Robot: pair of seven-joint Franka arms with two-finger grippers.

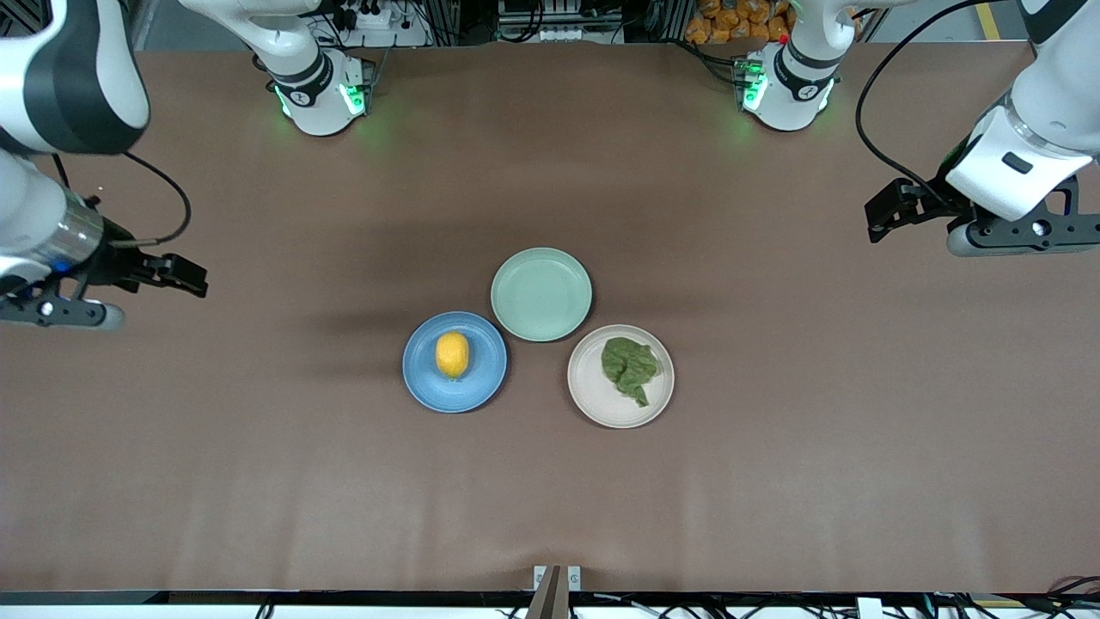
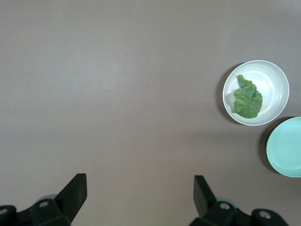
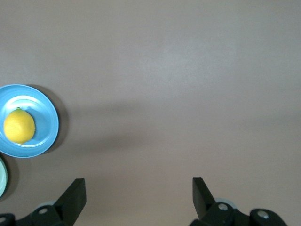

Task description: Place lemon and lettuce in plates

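Note:
The yellow lemon (image 1: 452, 354) lies in the blue plate (image 1: 486, 380), also in the right wrist view, lemon (image 3: 19, 125) and plate (image 3: 47, 123). The dark green lettuce (image 1: 629, 365) lies in the beige-white plate (image 1: 599, 406), also in the left wrist view, lettuce (image 2: 248, 98) and plate (image 2: 275, 89). My left gripper (image 1: 885, 213) is open and empty over bare table toward the left arm's end (image 2: 139, 181). My right gripper (image 1: 185, 275) is open and empty over bare table toward the right arm's end (image 3: 138, 183).
An empty light green plate (image 1: 541, 294) sits beside the two plates, farther from the front camera, touching or nearly touching both. It shows at the edge of the left wrist view (image 2: 287, 147). The brown table (image 1: 773, 447) spreads wide around the plates.

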